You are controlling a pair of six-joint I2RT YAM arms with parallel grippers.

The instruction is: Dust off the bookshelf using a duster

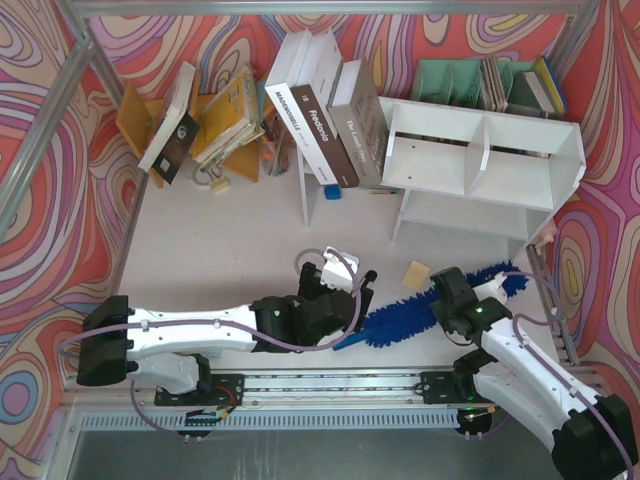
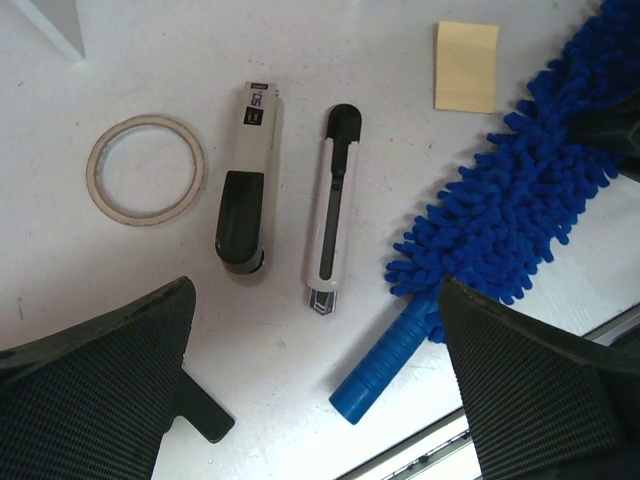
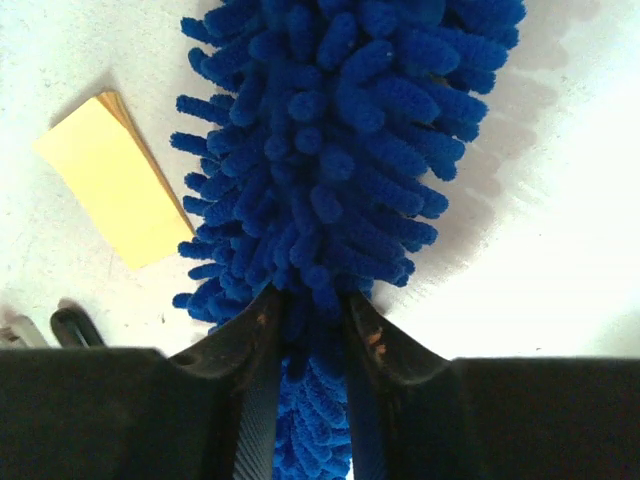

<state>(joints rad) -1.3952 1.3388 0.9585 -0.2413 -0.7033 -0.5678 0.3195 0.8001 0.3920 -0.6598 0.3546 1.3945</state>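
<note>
Duster lies near me, right gripper clenched on its fluffy head, left gripper spread open above the handle. Bookshelf far right; all dusting still to do, I judge.

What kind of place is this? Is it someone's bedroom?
Probably a robot test booth, not a bedroom: swirly printed walls on a metal frame, and a white board bookshelf and leaning books on a white table.

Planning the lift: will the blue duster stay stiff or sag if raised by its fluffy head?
Probably light: the duster is mostly fluffy microfiber. It squashes inside the right gripper, so it may twist. Its handle end likely droops.
</note>
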